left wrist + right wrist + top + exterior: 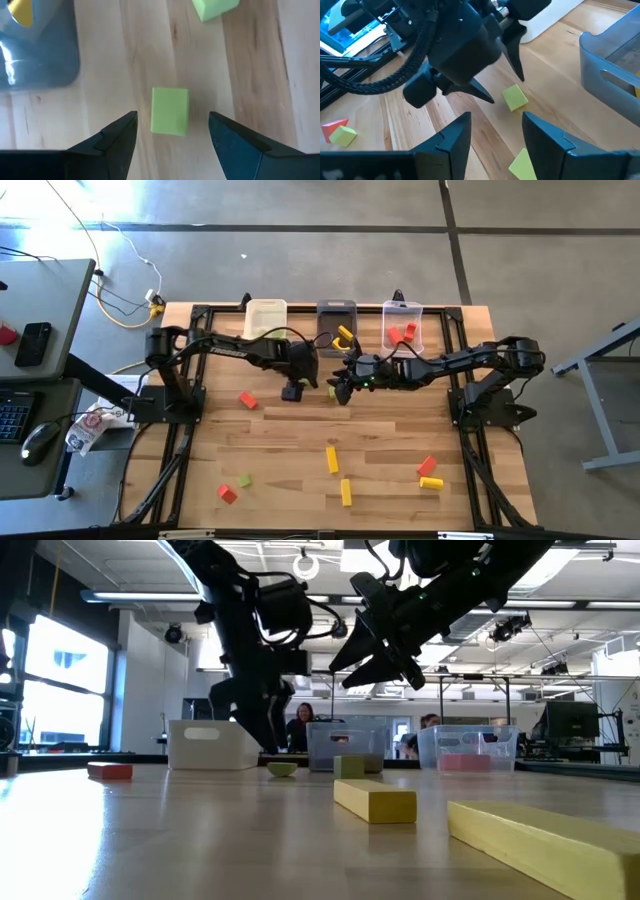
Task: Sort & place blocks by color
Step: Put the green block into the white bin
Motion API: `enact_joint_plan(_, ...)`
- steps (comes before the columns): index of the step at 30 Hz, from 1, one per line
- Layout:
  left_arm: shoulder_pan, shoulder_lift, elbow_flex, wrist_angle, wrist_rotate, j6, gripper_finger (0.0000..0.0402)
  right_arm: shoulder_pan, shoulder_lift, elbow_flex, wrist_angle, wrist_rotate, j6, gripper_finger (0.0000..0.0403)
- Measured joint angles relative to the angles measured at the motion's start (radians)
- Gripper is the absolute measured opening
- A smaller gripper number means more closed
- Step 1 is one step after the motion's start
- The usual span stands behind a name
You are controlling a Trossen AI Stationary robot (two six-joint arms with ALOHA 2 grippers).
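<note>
Your left gripper (172, 135) hangs open over a light green block (170, 111), which lies on the bare wood at the centre of the left wrist frame, between the two fingers and touching neither. A second green block (214, 7) sits near the top edge of that frame, and the dark grey bin (35, 60) fills its upper left.

In the high view both grippers meet near the middle of the table (300, 480), just below the row of bins. The right gripper (495, 130) is also spread and holds nothing; through it you see the left arm's fingers above the same green block.

The block looks solid, rigid and light, probably with smooth faces. Judge it as stiff enough to take a firm pinch without harm, but slick enough to squirt out if you catch a corner. Take it across its two long flat sides, low and centred, fingers square to the faces.

Other blocks, red (247, 399) and yellow (332, 459), lie scattered across the lower half of the high view, well apart from this one.
</note>
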Motion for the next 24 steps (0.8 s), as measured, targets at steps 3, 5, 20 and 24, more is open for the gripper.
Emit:
enact_joint_plan(3,0.000,0.016,0.000,0.012,-0.021,0.000,0.0229,0.000,0.000,0.000,0.000,0.000,0.000,0.0163)
enact_joint_plan(5,0.000,0.017,0.000,0.012,-0.036,0.000,0.0229,0.000,0.000,0.000,0.000,0.000,0.000,0.0163)
enact_joint_plan(20,0.005,0.085,0.001,0.026,-0.015,0.018,0.0229,0.000,0.000,0.000,0.000,0.000,0.003,0.0163)
enact_joint_plan(24,0.005,0.091,0.002,0.046,-0.018,0.022,0.0229,0.000,0.000,0.000,0.000,0.000,0.003,0.0163)
